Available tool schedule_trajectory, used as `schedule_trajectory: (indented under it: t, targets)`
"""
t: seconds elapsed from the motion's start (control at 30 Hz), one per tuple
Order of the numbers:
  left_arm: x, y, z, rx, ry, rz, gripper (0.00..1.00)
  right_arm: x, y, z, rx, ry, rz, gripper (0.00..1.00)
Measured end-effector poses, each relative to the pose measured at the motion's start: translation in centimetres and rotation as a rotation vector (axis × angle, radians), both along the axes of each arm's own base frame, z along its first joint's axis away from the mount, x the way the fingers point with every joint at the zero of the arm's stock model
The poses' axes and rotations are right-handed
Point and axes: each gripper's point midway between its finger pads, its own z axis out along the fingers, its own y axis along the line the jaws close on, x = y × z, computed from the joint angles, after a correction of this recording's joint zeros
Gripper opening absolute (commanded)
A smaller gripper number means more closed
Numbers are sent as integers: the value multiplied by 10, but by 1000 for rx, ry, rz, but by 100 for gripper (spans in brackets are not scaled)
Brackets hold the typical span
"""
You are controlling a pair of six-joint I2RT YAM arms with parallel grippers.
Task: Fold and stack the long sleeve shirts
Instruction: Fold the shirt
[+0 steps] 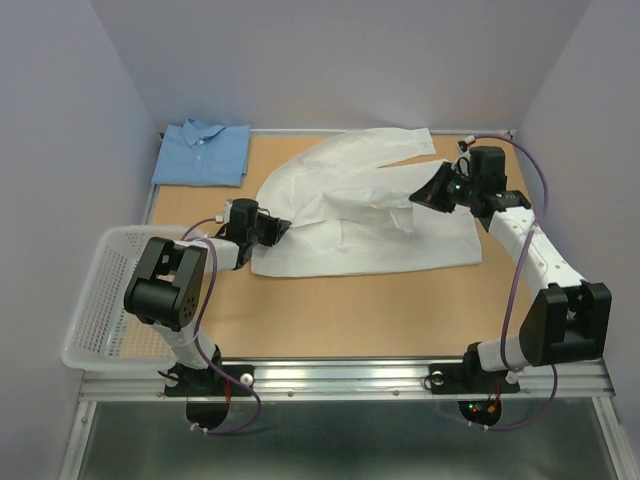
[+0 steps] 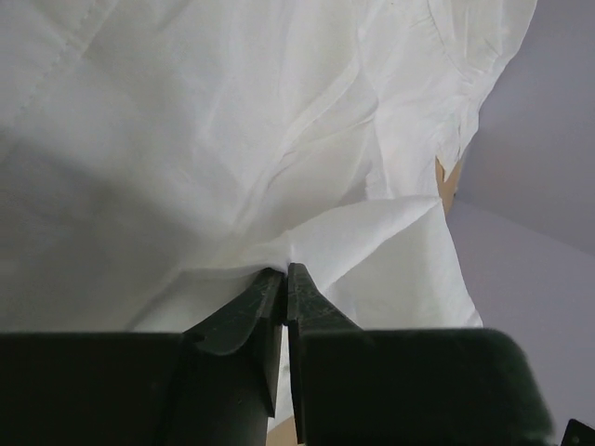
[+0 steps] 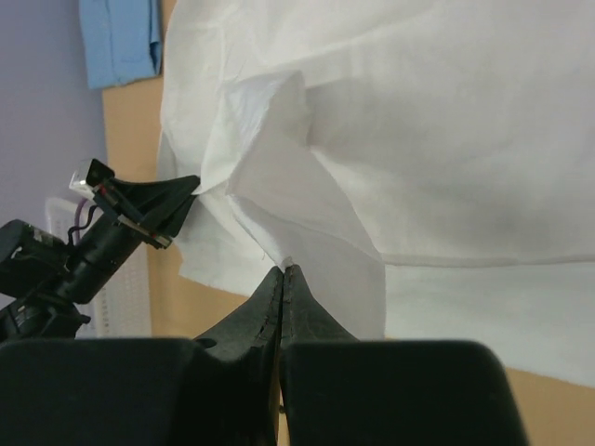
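A white long sleeve shirt [image 1: 360, 215] lies partly folded across the middle of the table, one sleeve reaching toward the back. My left gripper [image 1: 283, 228] is at its left edge; in the left wrist view the gripper [image 2: 284, 271] is shut on a pinch of white shirt [image 2: 232, 139]. My right gripper [image 1: 418, 197] sits over the shirt's right half. The right wrist view shows that gripper [image 3: 283, 269] shut on a raised fold of the white shirt [image 3: 446, 139]. A light blue shirt [image 1: 203, 152] lies folded at the back left corner.
A white mesh basket [image 1: 100, 290] hangs off the table's left side beside the left arm. Purple walls close in the back and both sides. The blue shirt [image 3: 121, 37] and the left gripper [image 3: 177, 200] also show in the right wrist view.
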Motion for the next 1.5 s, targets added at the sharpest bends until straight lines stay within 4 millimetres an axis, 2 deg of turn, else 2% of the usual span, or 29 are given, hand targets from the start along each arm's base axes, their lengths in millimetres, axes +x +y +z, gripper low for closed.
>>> schedule_trajectory:
  t: [0.1, 0.2, 0.37, 0.47, 0.7, 0.97, 1.13, 1.33, 1.5]
  targets:
    - [-4, 0, -5, 13, 7, -13, 27, -4, -28, -2, -22, 14, -70, 1]
    - [-6, 1, -7, 25, 6, -25, 35, -4, -50, 11, -33, -20, -126, 1]
    - [-9, 2, -11, 42, 8, -39, 53, -7, -54, 27, -42, -39, -131, 1]
    - [-10, 2, -10, 51, 3, -45, 62, -13, -55, 24, -55, -16, -131, 1]
    - [-17, 4, -4, 73, -10, -64, 68, -31, -76, 14, -97, 45, -202, 1]
    - [-19, 6, -4, 99, -17, -79, 75, -44, -108, -6, -208, 135, -332, 1]
    - [-24, 8, -10, 112, -1, -82, 75, -57, -133, -35, -311, 209, -419, 1]
    - [-26, 9, -14, 124, 6, -83, 74, -71, -150, -73, -393, 313, -474, 1]
    - [-29, 10, -16, 127, 10, -85, 74, -72, -165, -90, -459, 345, -530, 1]
